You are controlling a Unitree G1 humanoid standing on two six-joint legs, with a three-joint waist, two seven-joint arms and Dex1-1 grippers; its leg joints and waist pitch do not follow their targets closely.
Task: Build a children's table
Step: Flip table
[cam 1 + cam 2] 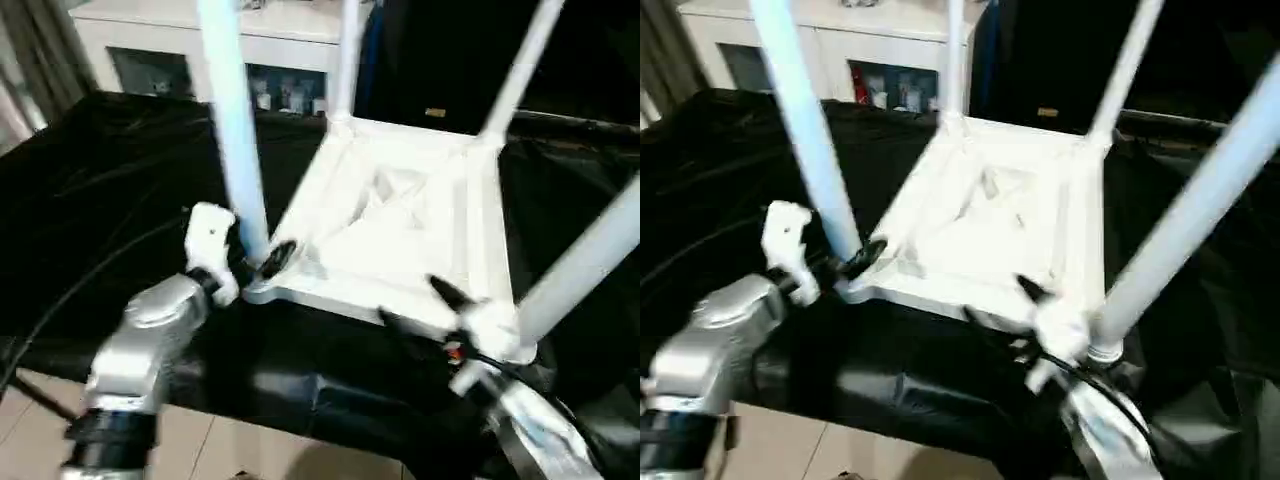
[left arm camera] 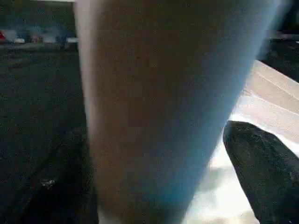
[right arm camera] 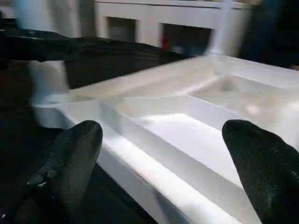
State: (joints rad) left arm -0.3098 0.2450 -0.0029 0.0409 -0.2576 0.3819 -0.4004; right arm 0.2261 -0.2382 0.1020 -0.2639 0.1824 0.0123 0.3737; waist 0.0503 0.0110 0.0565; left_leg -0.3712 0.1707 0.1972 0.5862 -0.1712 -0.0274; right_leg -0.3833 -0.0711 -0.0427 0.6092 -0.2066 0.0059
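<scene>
The children's table [image 1: 400,225] is being kept upside down on the black-draped table [image 1: 90,200], ribbed underside up, near that table's front edge. All four tapered legs are being carried upright in the corner sockets, so the assembly is judged to be nearly complete.

At the tabletop's near-left corner, the near-left leg [image 1: 232,120] is being straddled close to its socket by the left gripper [image 1: 262,262]. Its fingers are being held spread wide, one black fingertip [image 2: 261,168] showing beside the tube in the left wrist view; no firm pinch can be made out. This placement is judged to suit pressing or checking that leg's seat.

At the near-right corner, beside the near-right leg [image 1: 590,262], the right gripper [image 1: 420,302] is being held over the tabletop's front rim [image 3: 154,175], its fingers [image 3: 77,149] spread apart on either side of the rim, probably to steady the top.

Behind the black-draped table, a white cabinet [image 1: 150,45] with glass doors is standing.
</scene>
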